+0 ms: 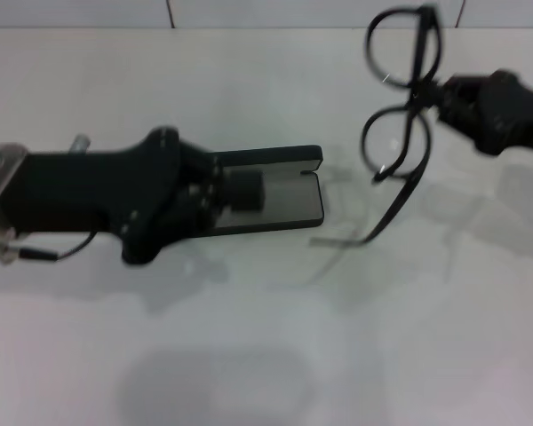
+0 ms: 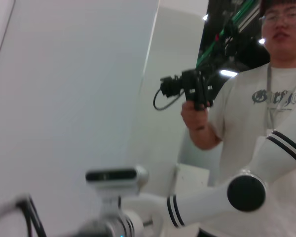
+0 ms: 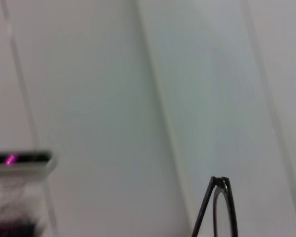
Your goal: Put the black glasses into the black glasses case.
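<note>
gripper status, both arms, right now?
Left gripper: at the open black glasses case, jaws closed on its edge.
Right gripper: raised over the table, jaws closed on the black glasses at the frame.

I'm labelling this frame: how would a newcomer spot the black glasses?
On the white table, look right of the open black glasses case. The black glasses hang off the table from the right gripper: two round lenses, temple arms dangling.

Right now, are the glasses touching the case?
Apart. The head view shows the black glasses held up by the right gripper, with bare table between them and the black glasses case.
</note>
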`<action>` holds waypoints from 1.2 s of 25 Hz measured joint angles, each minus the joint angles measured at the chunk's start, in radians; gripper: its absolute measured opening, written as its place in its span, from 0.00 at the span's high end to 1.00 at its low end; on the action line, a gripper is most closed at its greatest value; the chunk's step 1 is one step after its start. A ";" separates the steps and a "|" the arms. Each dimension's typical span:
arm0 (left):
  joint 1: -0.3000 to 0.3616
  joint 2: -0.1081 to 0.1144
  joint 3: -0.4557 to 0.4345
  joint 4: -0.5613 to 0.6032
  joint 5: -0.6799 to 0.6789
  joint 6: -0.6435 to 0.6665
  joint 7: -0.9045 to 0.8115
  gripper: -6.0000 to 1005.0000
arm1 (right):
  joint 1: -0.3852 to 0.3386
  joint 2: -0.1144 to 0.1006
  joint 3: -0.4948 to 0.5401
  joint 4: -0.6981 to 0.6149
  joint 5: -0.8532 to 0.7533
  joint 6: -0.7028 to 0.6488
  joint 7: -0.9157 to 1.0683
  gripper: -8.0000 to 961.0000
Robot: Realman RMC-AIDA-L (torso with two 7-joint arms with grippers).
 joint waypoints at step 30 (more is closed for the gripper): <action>-0.065 -0.092 0.084 -0.238 0.205 -0.247 0.210 1.00 | 0.105 0.013 -0.067 0.193 0.056 0.003 -0.025 0.94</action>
